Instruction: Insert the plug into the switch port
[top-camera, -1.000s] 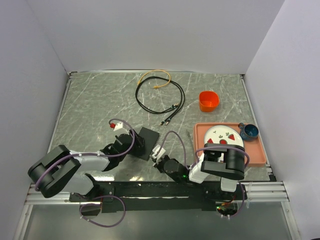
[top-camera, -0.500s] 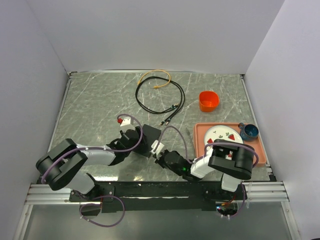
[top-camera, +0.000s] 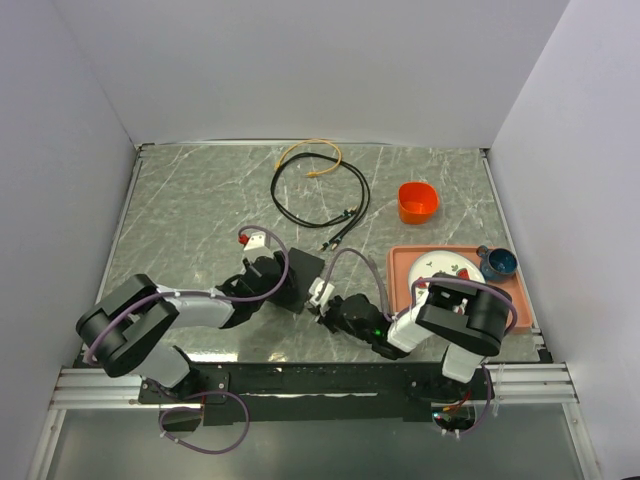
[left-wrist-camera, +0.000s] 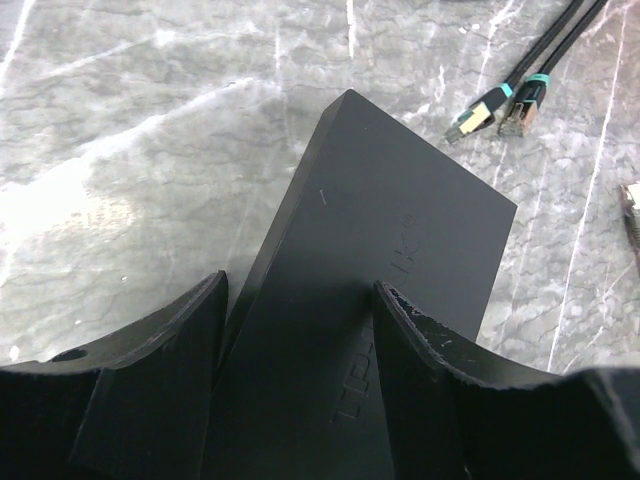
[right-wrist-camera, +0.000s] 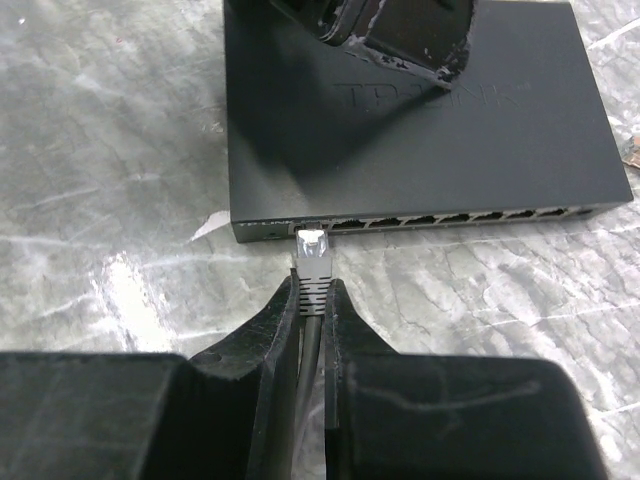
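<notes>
The switch (top-camera: 303, 272) is a flat black box lying on the marble, its row of ports (right-wrist-camera: 450, 216) facing my right gripper. My left gripper (left-wrist-camera: 300, 300) straddles it: one finger stands at its left side and the other finger (left-wrist-camera: 420, 340) lies over its top (left-wrist-camera: 400, 200), holding it. My right gripper (right-wrist-camera: 312, 287) is shut on the grey cable boot just behind the plug (right-wrist-camera: 312, 248). The plug's clear tip sits at the mouth of the leftmost port. Whether it is seated I cannot see. From above, the right gripper (top-camera: 326, 300) is just right of the switch.
A looped black cable with a yellow lead (top-camera: 320, 190) lies at the back, its two spare plugs (left-wrist-camera: 495, 108) just beyond the switch. An orange cup (top-camera: 418, 201) stands to the right. A pink tray (top-camera: 508, 302) holds a plate (top-camera: 445, 268) and a blue cup (top-camera: 498, 262).
My left gripper has slid the switch up and to the right. My right gripper has pushed forward with the plug until the tip meets the port row.
</notes>
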